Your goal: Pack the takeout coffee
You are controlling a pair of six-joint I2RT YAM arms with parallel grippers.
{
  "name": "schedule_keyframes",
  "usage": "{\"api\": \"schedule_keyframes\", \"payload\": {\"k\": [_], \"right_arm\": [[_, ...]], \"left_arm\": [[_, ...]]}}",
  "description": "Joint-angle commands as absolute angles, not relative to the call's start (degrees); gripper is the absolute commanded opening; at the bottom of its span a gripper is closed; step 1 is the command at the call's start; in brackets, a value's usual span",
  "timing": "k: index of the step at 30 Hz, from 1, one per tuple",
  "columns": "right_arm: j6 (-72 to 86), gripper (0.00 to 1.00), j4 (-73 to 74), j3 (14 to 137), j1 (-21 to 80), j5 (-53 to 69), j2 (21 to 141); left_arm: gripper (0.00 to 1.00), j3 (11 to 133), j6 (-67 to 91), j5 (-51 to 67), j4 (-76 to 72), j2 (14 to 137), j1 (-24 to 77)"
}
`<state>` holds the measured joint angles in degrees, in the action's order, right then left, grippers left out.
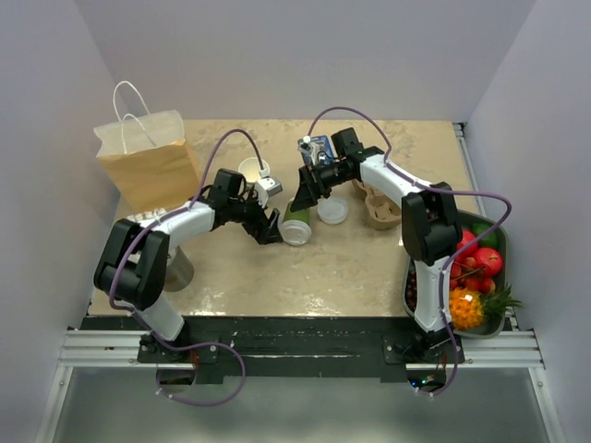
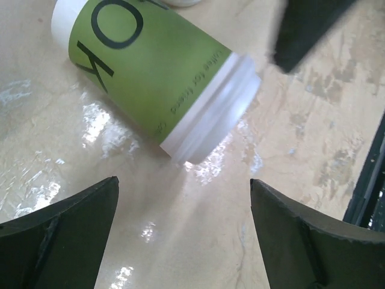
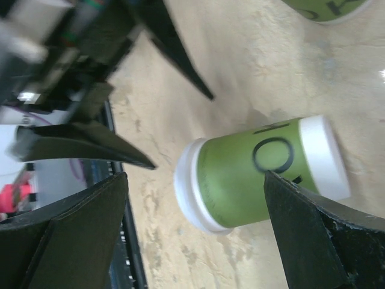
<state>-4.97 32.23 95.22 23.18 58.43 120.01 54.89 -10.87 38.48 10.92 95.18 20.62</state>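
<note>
— While the takeout coffee (image 2: pixel 150 78) lay sideways on the tabletop (image 1: pixel 351 268), what was legible?
— "OK", cropped; fine print "coffee for friends". Both pairs of jaws stood spread beside it.

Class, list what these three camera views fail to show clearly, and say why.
Olive-green paper cup with white plastic lid: left wrist view, lettering cut off by the top edge.
Brown paper bag: top view, its own walls hide the inside.
Small blue object: top view, too small, partly behind the right arm.
</note>
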Motion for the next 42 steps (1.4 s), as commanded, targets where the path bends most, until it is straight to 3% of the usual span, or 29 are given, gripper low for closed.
{"api": "schedule_keyframes", "payload": {"k": [1, 10, 19, 25, 37, 42], "right_arm": [[-11.93, 0.98, 33.75, 97.82, 22.5, 51.6, 117.95], [-31.35, 0.99, 40.24, 97.73, 21.98, 47.2, 117.33], [-16.18, 0.99, 32.26, 95.63, 16.79, 49.83, 116.11], [-26.61, 0.99, 38.22, 94.66, 16.61, 49.92, 115.22], [-27.25, 0.98, 38.15, 95.62, 16.61, 50.36, 117.07], [-27.16, 0.97, 38.5, 95.62, 16.61, 50.1, 116.9]], "left_arm": [[0.94, 52.3, -14.15, 45.52, 6.69, 91.14, 20.21], [0.93, 50.45, -15.56, 47.81, -7.18, 92.81, 21.36], [0.92, 51.06, -12.57, 43.17, -16.34, 96.15, 26.98], [0.84, 51.06, -11.78, 34.83, -18.63, 97.03, 29.62], [0.51, 53.44, -13.1, 29.79, -14.77, 97.73, 30.06], [0.3, 55.01, -12.83, 31.46, -12.31, 97.91, 30.06]]}}
